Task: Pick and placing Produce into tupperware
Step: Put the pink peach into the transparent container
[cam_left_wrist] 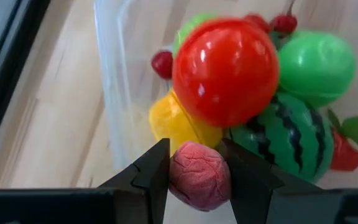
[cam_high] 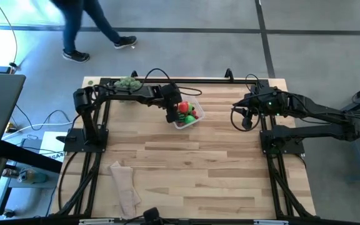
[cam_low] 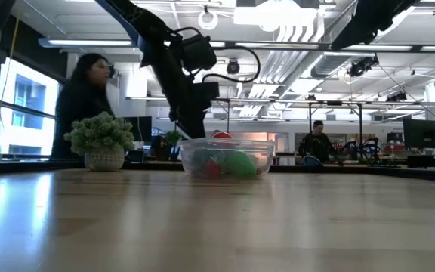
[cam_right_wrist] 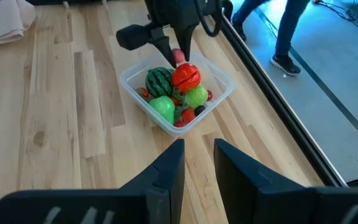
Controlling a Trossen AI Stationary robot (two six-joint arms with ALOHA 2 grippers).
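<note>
The left pincer [cam_left_wrist: 194,177] is closed to a narrow gap on a small pink, wrinkled toy fruit [cam_left_wrist: 199,176], one finger pressing each side of it. It hangs over the near edge of the clear tub [cam_high: 188,122], and the fruit has not yet been let go.

Judging by its look, the pink fruit is light hollow plastic, stiff enough to take a firm squeeze, and its bumpy skin should give the fingers more bite than the glossy balls. A grip across its middle, as here, seems the safest hold; a smooth round piece could squirt out if pinched off-centre.

Just ahead of the pincer, inside the tub, lies the rest of the produce: a yellow piece [cam_left_wrist: 178,121] closest, a big red ball [cam_left_wrist: 225,71] on top of the heap, a striped watermelon [cam_left_wrist: 291,137] to the right of it, a plain green ball [cam_left_wrist: 316,65] and small dark red cherries [cam_left_wrist: 162,63]. The heap is already high, so a dropped piece may roll off the red ball.

Well off to the right of all this, the right pincer [cam_right_wrist: 197,162] waits above bare tabletop [cam_high: 217,169], its fingers a little apart and holding nothing.
</note>
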